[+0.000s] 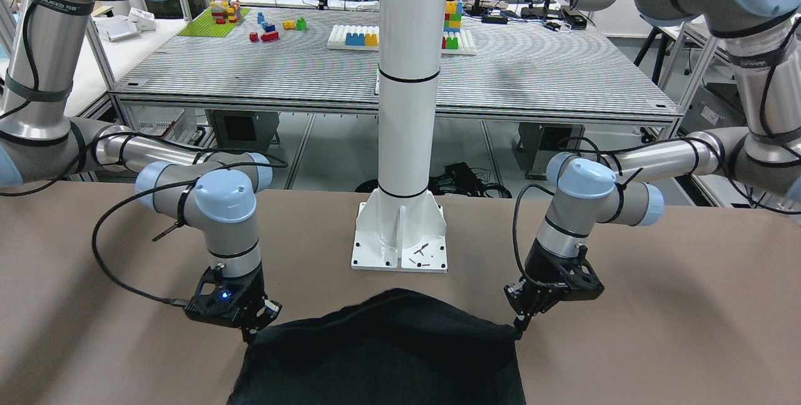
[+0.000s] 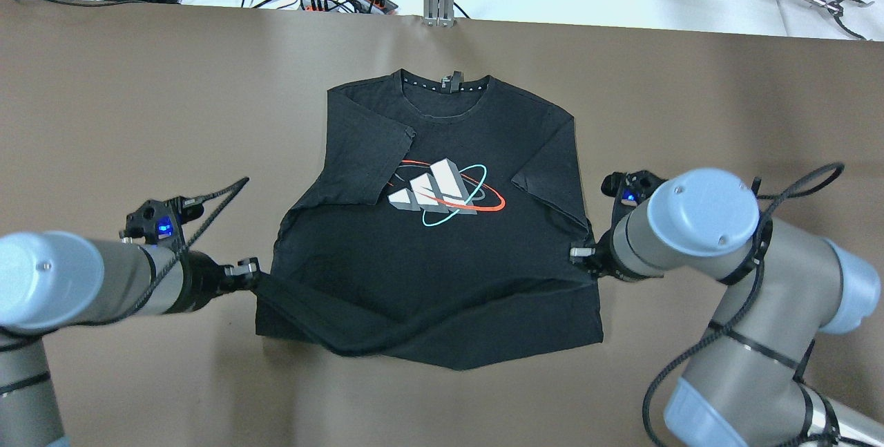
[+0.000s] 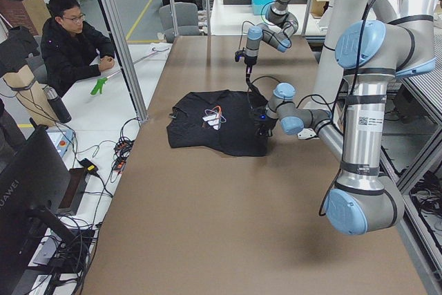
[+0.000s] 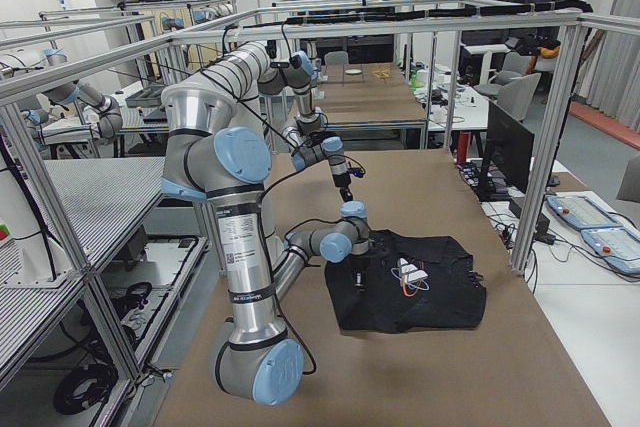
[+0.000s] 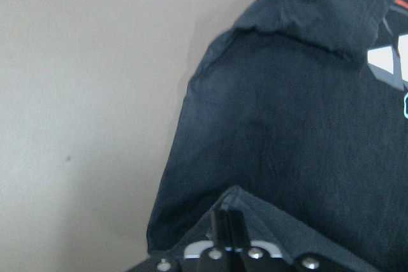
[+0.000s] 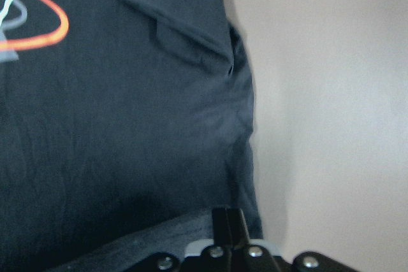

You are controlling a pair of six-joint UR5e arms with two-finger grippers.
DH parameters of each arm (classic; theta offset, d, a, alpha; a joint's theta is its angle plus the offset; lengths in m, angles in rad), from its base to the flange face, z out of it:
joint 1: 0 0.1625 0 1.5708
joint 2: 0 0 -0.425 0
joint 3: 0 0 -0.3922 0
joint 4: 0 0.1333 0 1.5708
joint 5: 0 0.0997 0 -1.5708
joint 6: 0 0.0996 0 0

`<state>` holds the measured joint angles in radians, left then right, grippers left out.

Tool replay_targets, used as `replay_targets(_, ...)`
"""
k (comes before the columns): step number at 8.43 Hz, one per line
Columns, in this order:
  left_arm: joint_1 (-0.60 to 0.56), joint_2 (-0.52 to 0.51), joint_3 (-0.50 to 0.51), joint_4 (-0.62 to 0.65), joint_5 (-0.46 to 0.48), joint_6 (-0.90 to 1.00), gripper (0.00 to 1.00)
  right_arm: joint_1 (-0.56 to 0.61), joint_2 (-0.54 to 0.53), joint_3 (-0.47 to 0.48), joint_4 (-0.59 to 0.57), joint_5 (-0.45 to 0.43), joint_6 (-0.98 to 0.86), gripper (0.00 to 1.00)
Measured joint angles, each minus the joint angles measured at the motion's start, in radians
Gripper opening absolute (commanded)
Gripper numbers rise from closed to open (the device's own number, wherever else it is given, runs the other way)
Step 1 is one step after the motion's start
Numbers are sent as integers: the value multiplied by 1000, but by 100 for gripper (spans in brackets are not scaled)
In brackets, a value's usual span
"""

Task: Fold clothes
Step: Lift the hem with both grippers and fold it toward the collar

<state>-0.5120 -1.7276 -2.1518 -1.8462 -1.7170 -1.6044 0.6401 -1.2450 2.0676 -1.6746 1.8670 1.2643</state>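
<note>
Pinches shirt [image 2: 442, 253] hem at both ends, left gripper [image 2: 250, 273] and right gripper [image 2: 579, 252] clamped on cloth; holds hem raised, slack, above table [image 2: 138, 122].

shirt [image 2: 428, 260]: we see it on the surface [image 2: 138, 88], between both claws.
left claw [image 2: 254, 273]: at its left edge.
right claw [image 2: 577, 253]: at its right edge.
pillar base [image 1: 400, 239]: near its hem.

Left arm [image 1: 588, 192], right arm [image 1: 219, 205]: silver-grey tube links, pale blue round joint caps, black seam rings. Black braided cable [image 1: 94, 239] looped along each forearm, cinched with black ties. Left pincer [image 1: 518, 328], right pincer [image 1: 250, 333]: black, silver screw heads, small blue light on each mount.
</note>
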Motion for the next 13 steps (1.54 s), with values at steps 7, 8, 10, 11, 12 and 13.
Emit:
replay_targets(7, -270, -182, 228, 29, -128, 156, 0, 246, 205, -298, 12, 24, -241, 0)
replay_targets(8, -289, -227, 286, 24, -129, 159, 0, 262, 252, -367, 21, 18, -262, 0)
replay_targets(10, -330, -296, 392, 18, -131, 197, 0, 284, 332, -529, 108, 11, -282, 0)
replay_targets(11, -343, -329, 442, 16, -131, 209, 0, 294, 360, -601, 162, 10, -286, 0)
replay_targets(12, -351, -363, 492, 15, -129, 217, 0, 300, 387, -663, 198, 8, -287, 0)
replay_targets(13, -354, -392, 536, 14, -127, 224, 0, 302, 403, -704, 219, -4, -287, 0)
